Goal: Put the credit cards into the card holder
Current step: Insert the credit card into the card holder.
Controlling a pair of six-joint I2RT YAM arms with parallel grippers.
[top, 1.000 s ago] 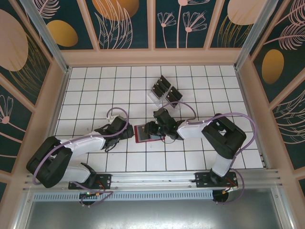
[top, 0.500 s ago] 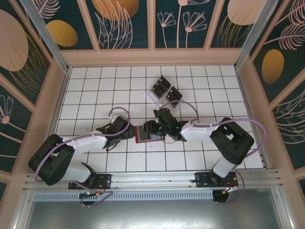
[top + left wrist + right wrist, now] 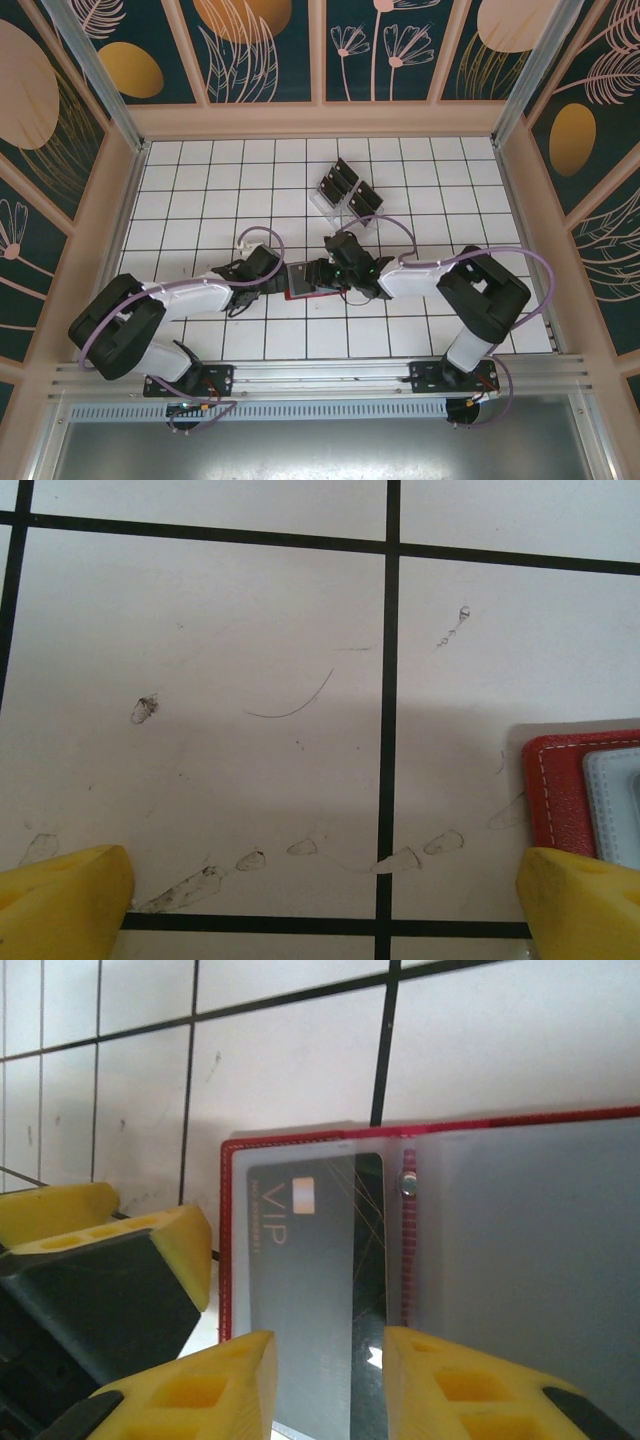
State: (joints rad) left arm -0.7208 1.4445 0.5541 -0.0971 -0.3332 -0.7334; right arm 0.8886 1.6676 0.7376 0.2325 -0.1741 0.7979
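The red card holder [image 3: 300, 281] lies open on the tiles between my two grippers, greyish-lilac pockets up [image 3: 520, 1250]. One black credit card [image 3: 305, 1270] marked VIP lies in its left pocket. My right gripper [image 3: 330, 1385] hovers over the card's near end with its jaws part open; the gap is narrower than the card, and I cannot tell whether they touch it. More credit cards [image 3: 345, 188] stand in the rack behind. My left gripper [image 3: 320, 910] is open on bare tile at the holder's left edge [image 3: 560, 790], one of its fingers [image 3: 150, 1260] beside the red border.
A clear tiered rack [image 3: 331, 205] stands two tiles behind the holder. Wooden walls [image 3: 130, 190] ring the white tiled floor. The aluminium rail [image 3: 320, 375] with both arm bases runs along the near edge.
My left gripper has crept right, up to the holder's left edge. The right gripper has barely moved over the holder, and its arm has swung.
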